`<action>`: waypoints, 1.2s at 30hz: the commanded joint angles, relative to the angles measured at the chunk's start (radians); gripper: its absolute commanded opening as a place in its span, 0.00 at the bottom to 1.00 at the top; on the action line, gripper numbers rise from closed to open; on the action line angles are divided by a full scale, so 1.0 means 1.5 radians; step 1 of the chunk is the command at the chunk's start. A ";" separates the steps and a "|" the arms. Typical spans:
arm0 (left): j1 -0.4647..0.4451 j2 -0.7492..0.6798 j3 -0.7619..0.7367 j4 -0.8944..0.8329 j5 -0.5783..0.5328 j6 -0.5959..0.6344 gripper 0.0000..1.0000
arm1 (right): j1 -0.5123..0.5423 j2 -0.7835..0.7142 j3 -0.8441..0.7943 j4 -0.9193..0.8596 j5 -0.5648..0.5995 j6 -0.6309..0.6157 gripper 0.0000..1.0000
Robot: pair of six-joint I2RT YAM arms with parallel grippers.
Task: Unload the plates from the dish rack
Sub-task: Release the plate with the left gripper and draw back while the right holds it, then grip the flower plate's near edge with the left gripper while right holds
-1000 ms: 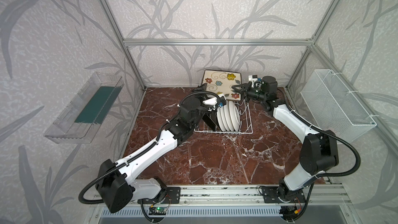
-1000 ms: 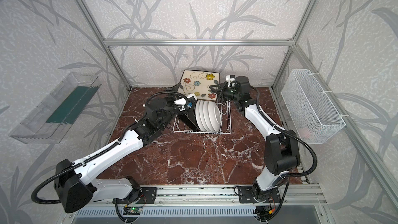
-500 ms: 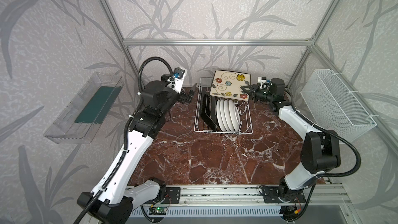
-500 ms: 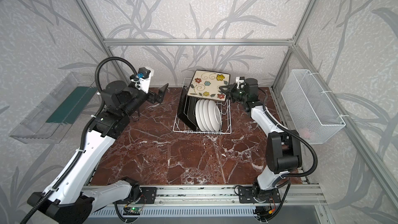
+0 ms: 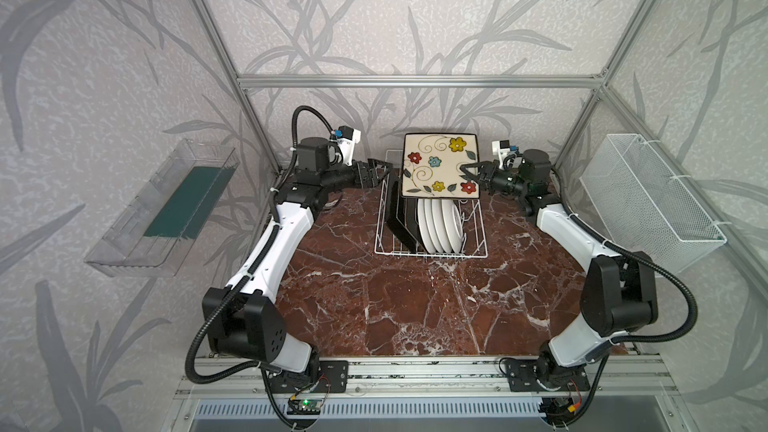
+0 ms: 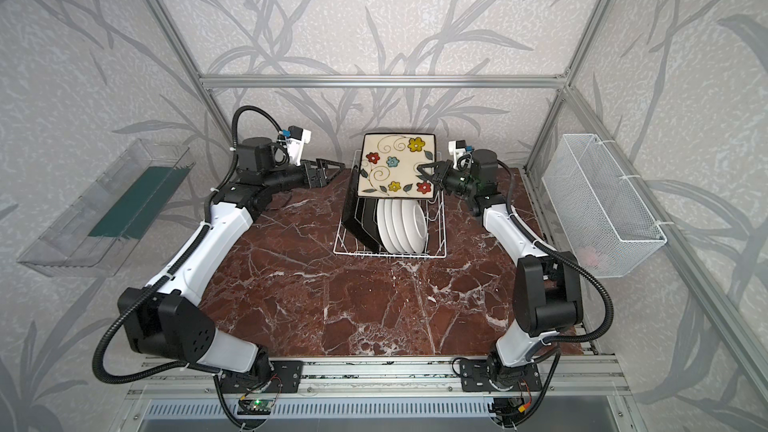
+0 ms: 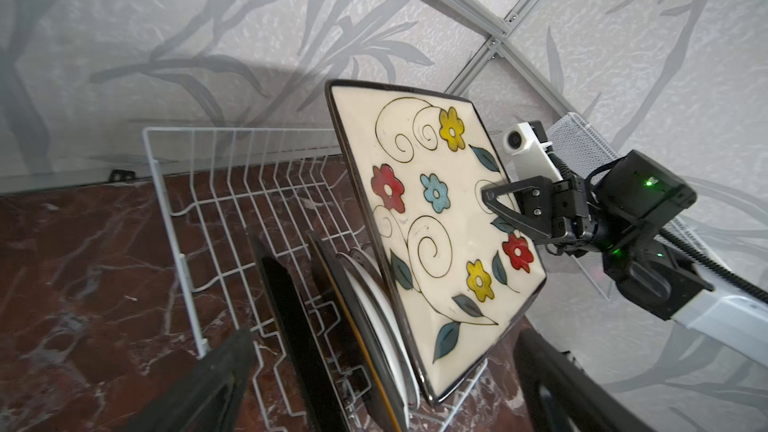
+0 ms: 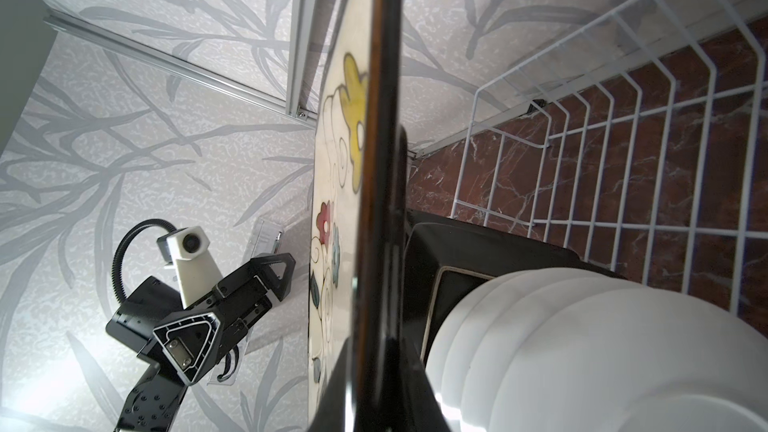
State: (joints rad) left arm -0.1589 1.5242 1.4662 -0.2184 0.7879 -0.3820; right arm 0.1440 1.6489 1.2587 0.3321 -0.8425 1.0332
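Your right gripper [image 5: 467, 172] clamps the flowered plate [image 5: 436, 164] by its edge, above the rack [image 5: 430, 254]. Your left gripper [image 5: 384, 171] gapes wide beside it, not touching.

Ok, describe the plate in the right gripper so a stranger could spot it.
Find the white wire dish rack on the red marble table. Above it the right gripper pinches a square cream plate painted with coloured flowers. Its neighbours stand in the rack: white round plates and black-backed square ones.

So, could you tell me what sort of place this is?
Probably a robot test booth, not a kitchen: metal frame, two arms bolted to a front rail, dish rack on a tabletop.
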 commanded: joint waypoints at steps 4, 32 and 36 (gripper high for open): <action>0.000 0.066 0.052 0.080 0.104 -0.125 0.99 | 0.020 -0.040 0.039 0.208 -0.064 0.012 0.00; -0.029 0.112 -0.009 0.236 0.144 -0.242 0.57 | 0.070 0.017 0.035 0.307 -0.004 0.071 0.00; -0.029 0.114 -0.018 0.246 0.149 -0.252 0.53 | 0.070 0.016 0.033 0.306 -0.010 0.071 0.00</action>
State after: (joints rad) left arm -0.1974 1.6962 1.4479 0.1051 0.9936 -0.7387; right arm 0.2497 1.7222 1.2591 0.5793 -0.8528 1.1213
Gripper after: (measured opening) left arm 0.538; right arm 0.155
